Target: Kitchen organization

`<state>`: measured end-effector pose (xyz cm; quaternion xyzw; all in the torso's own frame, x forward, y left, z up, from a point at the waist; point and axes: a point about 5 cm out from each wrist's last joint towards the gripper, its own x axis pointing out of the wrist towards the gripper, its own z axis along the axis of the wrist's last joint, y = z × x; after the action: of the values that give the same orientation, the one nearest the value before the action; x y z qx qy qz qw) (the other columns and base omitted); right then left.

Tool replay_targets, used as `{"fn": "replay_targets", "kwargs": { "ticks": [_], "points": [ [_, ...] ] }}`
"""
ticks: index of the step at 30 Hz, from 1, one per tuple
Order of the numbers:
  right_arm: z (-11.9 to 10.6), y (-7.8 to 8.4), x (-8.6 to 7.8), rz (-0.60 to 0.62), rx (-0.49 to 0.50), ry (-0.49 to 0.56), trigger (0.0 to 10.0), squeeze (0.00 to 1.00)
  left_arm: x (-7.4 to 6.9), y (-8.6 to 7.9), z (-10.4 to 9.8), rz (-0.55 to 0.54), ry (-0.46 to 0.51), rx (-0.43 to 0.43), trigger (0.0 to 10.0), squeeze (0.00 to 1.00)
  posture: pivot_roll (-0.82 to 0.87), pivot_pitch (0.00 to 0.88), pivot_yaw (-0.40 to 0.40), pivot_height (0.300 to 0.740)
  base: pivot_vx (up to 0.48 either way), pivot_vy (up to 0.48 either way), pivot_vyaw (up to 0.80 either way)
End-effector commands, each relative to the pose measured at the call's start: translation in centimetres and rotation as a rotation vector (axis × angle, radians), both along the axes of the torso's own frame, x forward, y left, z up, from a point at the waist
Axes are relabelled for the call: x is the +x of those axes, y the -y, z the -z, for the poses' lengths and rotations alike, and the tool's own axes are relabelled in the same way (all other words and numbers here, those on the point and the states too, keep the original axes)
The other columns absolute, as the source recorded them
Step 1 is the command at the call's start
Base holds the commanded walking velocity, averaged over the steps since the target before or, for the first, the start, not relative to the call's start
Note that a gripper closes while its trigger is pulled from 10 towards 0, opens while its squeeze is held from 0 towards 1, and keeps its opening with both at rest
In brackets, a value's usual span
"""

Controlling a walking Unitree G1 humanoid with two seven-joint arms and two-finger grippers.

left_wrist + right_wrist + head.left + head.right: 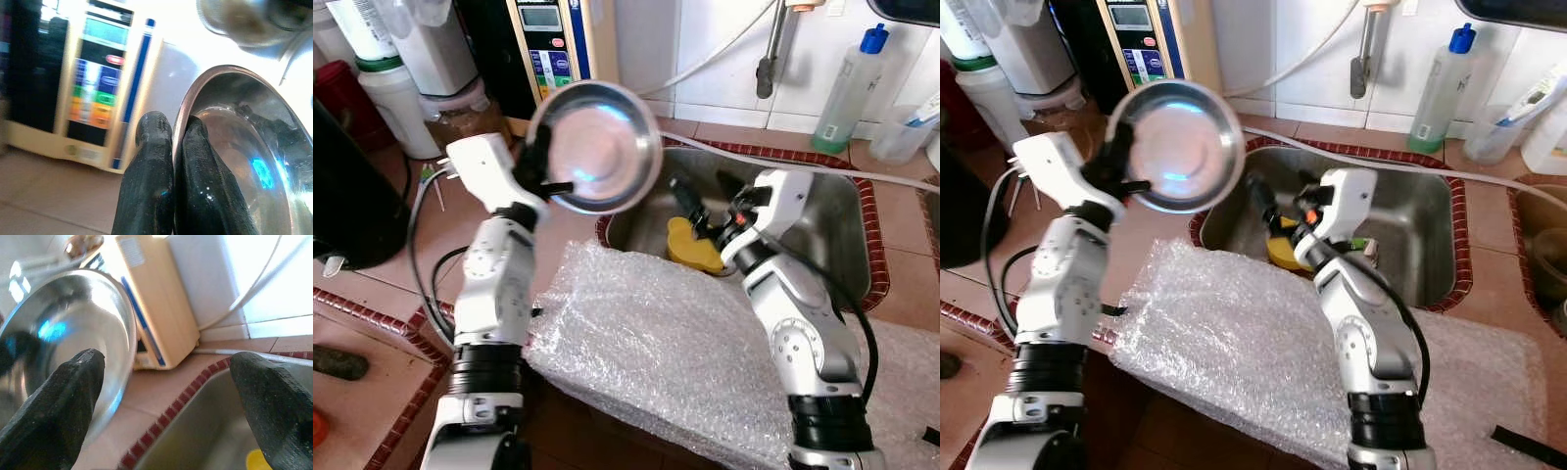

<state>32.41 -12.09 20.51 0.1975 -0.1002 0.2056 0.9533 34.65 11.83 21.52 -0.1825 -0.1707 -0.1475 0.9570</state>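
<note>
My left gripper (540, 174) pinches the rim of the steel bowl (597, 147), held tilted above the counter beside the sink (842, 230). My right gripper (705, 201) hangs wide open and empty over the sink, above what looks like a yellow sponge (693, 250). With only an edge pinch, the bowl may pivot and slip free onto the bubble wrap (656, 343).

Shiny steel bowl (597, 145) is up in the air, tipped on edge, hollow side facing the camera, rim pinched, just left of the sink (832, 220).
</note>
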Motion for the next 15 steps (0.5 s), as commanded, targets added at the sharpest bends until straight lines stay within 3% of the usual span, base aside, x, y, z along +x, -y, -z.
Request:
{"fn": "replay_targets", "kwargs": {
  "ticks": [1,5,6,15],
  "points": [
    [-0.1,0.0,0.3,0.005,0.035,-0.016,10.0,0.00,-0.4,0.0,-0.1,0.011,0.025,0.013,0.0,0.00,-0.16,0.058,0.115,0.740,0.000,0.000,0.00],
    [-0.1,-0.1,0.5,0.002,0.075,-0.034,10.0,0.00,-0.6,0.8,0.1,0.033,0.020,0.009,0.0,0.00,-0.16,0.056,0.114,0.740,0.000,0.000,0.00],
    [0.0,0.0,0.5,0.007,0.086,-0.042,0.0,0.00,-0.7,1.3,0.1,0.052,0.022,0.007,0.0,0.00,-0.16,0.056,0.114,0.740,0.000,0.000,0.00],
    [0.7,0.7,0.6,0.044,0.077,-0.093,0.0,0.00,-1.3,2.4,0.5,0.104,0.023,0.010,0.0,0.00,-0.16,0.063,0.120,0.740,0.000,0.000,0.00]
  ]
}}
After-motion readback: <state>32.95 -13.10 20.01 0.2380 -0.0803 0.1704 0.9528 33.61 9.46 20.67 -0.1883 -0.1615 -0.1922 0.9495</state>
